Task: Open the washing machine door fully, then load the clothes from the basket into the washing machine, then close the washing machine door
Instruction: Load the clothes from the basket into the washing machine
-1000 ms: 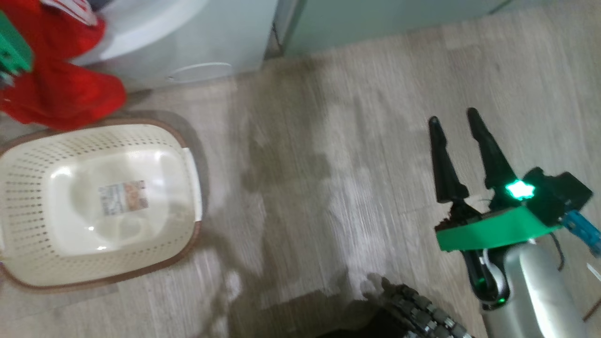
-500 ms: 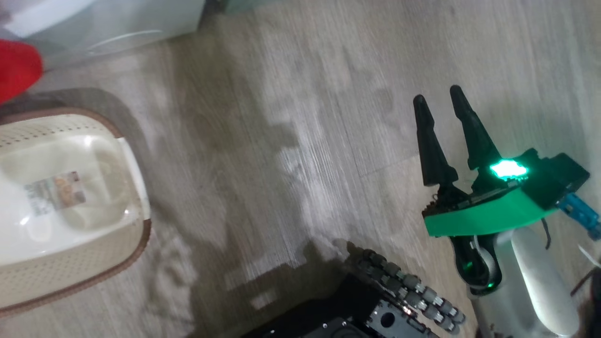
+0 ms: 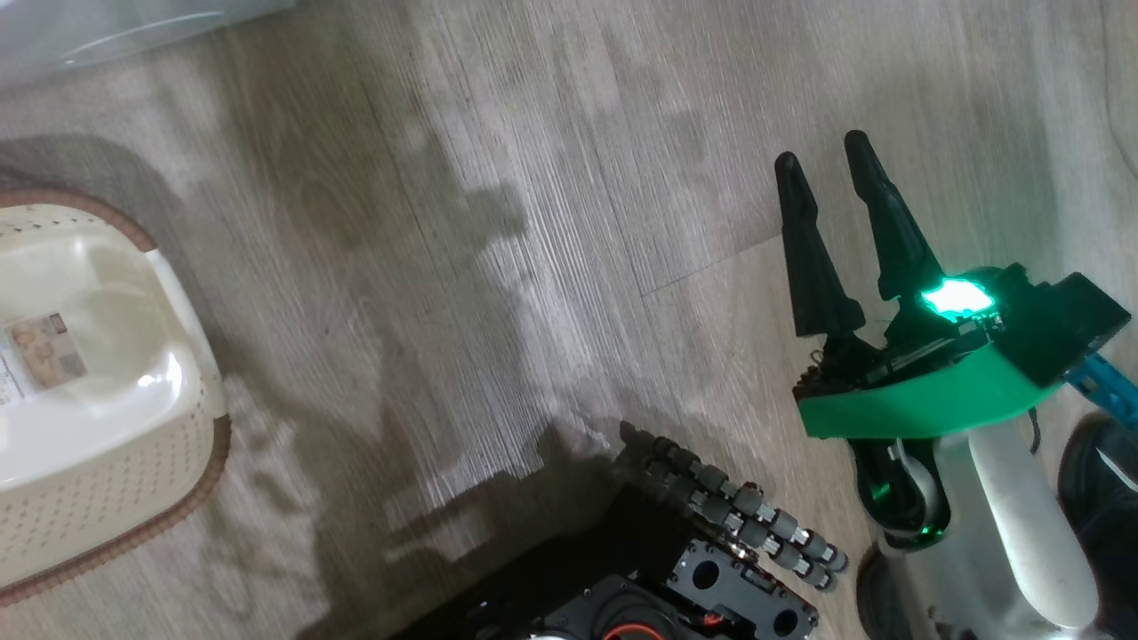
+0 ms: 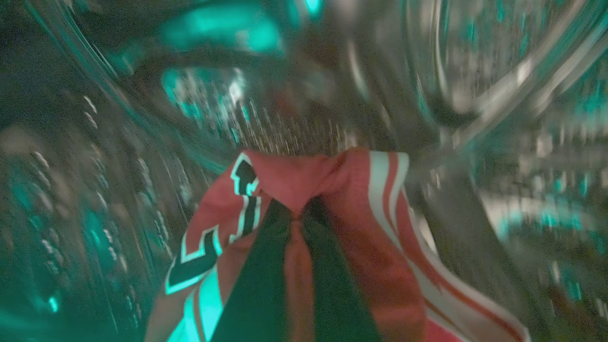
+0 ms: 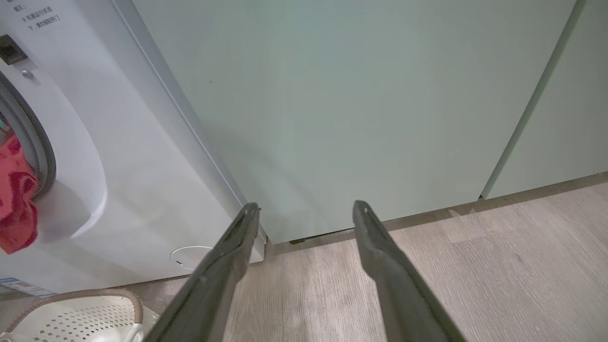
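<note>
1. Clothes (image 4: 351,190) in red with white stripes are pinched between the two dark fingers of the left gripper (image 4: 297,211). It is squeezed tight on them.
2. All around them is the shiny drum (image 4: 475,61) of the washing machine (image 5: 133,156), full of little holes. That picture is blurry and has a green glow.
3. The right gripper (image 3: 822,151) has its fingers spread apart and holds nothing. It hangs above the wood floor (image 3: 498,267), well away from the basket (image 3: 124,480).
4. The basket sits on the floor at the left edge of the head view. Its smooth bottom shows, with a sticker (image 3: 40,360) on it.
5. In the right wrist view the washing machine stands on the left, just beside a pale green cabinet door (image 5: 356,104).
6. A red cloth (image 5: 16,204) hangs at the machine's round opening.
7. A small round hatch (image 5: 190,256) is low on the machine's front. The basket's brown rim peeks in below it.
8. The robot's black base (image 3: 676,578) shows at the bottom of the head view.
</note>
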Tool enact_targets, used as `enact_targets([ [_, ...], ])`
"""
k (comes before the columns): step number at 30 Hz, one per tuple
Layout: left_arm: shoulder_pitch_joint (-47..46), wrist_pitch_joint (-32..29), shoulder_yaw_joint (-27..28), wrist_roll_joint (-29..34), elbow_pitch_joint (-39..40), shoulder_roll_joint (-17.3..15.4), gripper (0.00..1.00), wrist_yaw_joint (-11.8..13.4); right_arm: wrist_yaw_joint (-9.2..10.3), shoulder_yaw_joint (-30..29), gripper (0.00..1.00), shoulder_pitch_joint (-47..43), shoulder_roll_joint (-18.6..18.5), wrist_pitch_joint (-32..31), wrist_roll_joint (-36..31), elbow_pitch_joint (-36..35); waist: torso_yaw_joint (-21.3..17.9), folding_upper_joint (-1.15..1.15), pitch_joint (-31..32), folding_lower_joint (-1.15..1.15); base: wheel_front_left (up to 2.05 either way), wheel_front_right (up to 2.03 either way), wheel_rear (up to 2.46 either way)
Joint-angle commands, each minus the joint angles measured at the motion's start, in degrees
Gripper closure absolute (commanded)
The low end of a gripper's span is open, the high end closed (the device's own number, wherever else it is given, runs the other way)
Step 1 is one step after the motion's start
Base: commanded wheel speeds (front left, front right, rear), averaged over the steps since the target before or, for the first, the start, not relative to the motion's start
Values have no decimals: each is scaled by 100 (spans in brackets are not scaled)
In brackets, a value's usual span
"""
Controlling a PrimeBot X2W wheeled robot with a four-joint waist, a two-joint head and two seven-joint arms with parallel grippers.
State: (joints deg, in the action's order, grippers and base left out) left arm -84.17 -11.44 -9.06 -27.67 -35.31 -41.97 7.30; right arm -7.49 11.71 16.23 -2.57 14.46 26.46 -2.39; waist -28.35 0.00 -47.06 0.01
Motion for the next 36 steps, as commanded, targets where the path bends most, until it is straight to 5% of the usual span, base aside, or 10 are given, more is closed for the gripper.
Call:
enact_targets([
  [1, -324, 254, 144, 137, 261, -310, 100, 26, 0, 94, 0, -48, -31, 53, 48, -184, -17, 0, -32, -1, 0, 0, 0],
  [7, -764, 1416, 134, 328, 68, -229, 100, -39, 0, 108, 0, -35, -31, 53, 39, -250, -2, 0, -104, -1, 0, 0, 0],
  [17, -393, 981, -74, 204, -769, -148, 100, -234, 0, 78, 0, -27, -31, 53, -10, -245, 187, 0, -61, -1, 0, 0, 0],
  [18, -346, 910, -117, 208, -814, -149, 94, -268, 0, 68, 0, -28, -31, 53, -20, -240, 208, 0, -47, -1, 0, 0, 0],
  [19, -313, 875, -156, 218, -833, -151, 33, -298, 0, 61, 0, -27, -31, 53, -29, -236, 227, 0, -36, -1, 0, 0, 0],
  [20, -282, 858, -207, 235, -834, -147, 0, -343, 0, 52, 0, -25, -31, 53, -39, -233, 251, 0, -20, -1, 0, 0, 0],
  [29, 38, 1063, -418, 304, -814, -51, 0, -430, 0, -39, 0, -19, -31, 53, -160, -185, 460, 0, 235, -1, 0, 0, 0],
  [36, 1216, 1695, -200, -27, -294, 205, 0, -229, 0, -209, 0, -132, -31, 53, -361, -151, 733, 0, 650, -1, 0, 0, 0],
])
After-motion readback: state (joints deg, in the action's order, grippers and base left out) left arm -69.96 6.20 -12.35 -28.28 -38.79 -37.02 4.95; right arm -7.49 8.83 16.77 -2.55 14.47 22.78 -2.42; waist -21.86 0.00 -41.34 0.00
